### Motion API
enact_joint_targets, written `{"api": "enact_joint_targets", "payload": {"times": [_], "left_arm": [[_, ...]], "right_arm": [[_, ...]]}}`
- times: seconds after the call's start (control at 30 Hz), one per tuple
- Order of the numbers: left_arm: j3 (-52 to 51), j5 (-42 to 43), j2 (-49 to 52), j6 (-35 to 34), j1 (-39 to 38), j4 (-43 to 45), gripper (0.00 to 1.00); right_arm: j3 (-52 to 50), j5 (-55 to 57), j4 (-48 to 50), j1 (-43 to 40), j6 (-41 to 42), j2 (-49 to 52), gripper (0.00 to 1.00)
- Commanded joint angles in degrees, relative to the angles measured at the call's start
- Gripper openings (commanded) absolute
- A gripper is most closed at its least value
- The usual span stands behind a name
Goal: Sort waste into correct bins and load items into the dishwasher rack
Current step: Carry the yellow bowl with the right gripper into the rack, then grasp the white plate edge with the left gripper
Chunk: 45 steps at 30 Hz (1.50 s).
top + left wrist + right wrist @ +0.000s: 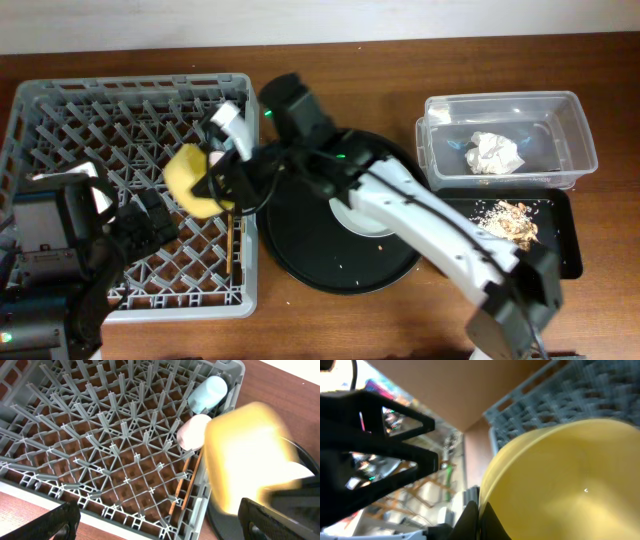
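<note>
My right gripper (215,182) is shut on the rim of the yellow bowl (190,180) and holds it tilted over the right side of the grey dishwasher rack (60,100). The bowl fills the right wrist view (560,480) and shows blurred in the left wrist view (245,455). A blue cup (209,393), a pink cup (192,432) and wooden chopsticks (187,480) lie along the rack's right wall. My left gripper (160,522) is open and empty over the rack. The white tissue (494,152) lies in the clear tub (570,110). Food scraps (510,220) lie in the black tray (570,255).
A large round black tray (300,250) sits between the rack and the bins, with the pale plate (350,215) on it, partly hidden by my right arm. Brown tabletop shows behind and in front.
</note>
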Motion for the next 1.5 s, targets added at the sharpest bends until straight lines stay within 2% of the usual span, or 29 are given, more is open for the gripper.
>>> {"api": "enact_joint_targets", "payload": {"times": [0.0,0.07,0.13,0.2,0.47,0.63,0.77,0.83,0.93,1.07,1.1,1.17,1.23,1.3,1.37,1.47], "left_arm": [[0.42,-0.85,-0.28,-0.35,0.26,0.04,0.99],[0.42,-0.85,-0.28,-0.35,0.26,0.04,0.99],[0.42,-0.85,-0.28,-0.35,0.26,0.04,0.99],[0.42,-0.85,-0.28,-0.35,0.26,0.04,0.99],[0.42,-0.85,-0.28,-0.35,0.26,0.04,0.99],[0.42,-0.87,-0.28,-0.35,0.26,0.04,0.99],[0.42,-0.85,-0.28,-0.35,0.26,0.04,0.99],[0.42,-0.85,-0.28,-0.35,0.26,0.04,0.99],[0.42,-0.85,-0.28,-0.35,0.26,0.04,0.99],[0.42,-0.87,-0.28,-0.35,0.26,0.04,0.99],[0.42,-0.85,-0.28,-0.35,0.26,0.04,0.99],[0.42,-0.85,-0.28,-0.35,0.26,0.04,0.99],[0.42,-0.87,-0.28,-0.35,0.26,0.04,1.0],[0.42,-0.85,-0.28,-0.35,0.26,0.04,0.99],[0.42,-0.85,-0.28,-0.35,0.26,0.04,1.0],[0.42,-0.85,-0.28,-0.35,0.26,0.04,0.99]], "right_arm": [[-0.39,-4.13,4.79,3.67,7.39,5.62,0.04],[-0.39,-5.35,10.45,5.42,12.33,10.1,0.04],[-0.39,-8.0,20.81,8.15,19.96,14.43,0.04],[-0.39,-7.82,23.82,10.23,21.79,15.8,0.04],[-0.44,-3.21,16.02,10.29,21.77,16.61,0.04],[-0.44,-1.66,11.23,5.95,21.73,16.61,0.04],[-0.44,-1.92,10.4,-0.7,21.68,16.61,0.17],[-0.44,-1.9,8.94,-3.96,20.0,16.61,0.19],[-0.44,-1.9,2.34,-8.24,16.44,16.61,0.29],[-0.42,-5.33,-0.83,-15.15,13.9,13.77,0.34],[-0.42,-4.15,-4.26,-17.0,11.34,12.04,0.43],[-0.42,5.88,-16.35,-20.35,3.69,8.87,0.56],[-0.42,23.98,-29.38,-22.69,-2.99,6.08,0.64],[-0.42,36.02,-35.63,-22.29,-5.51,5.01,0.76],[-0.42,43.69,-39.78,-21.49,-5.51,5.18,1.0],[0.7,45.9,-40.59,-21.94,-6.1,4.7,0.99]]}}
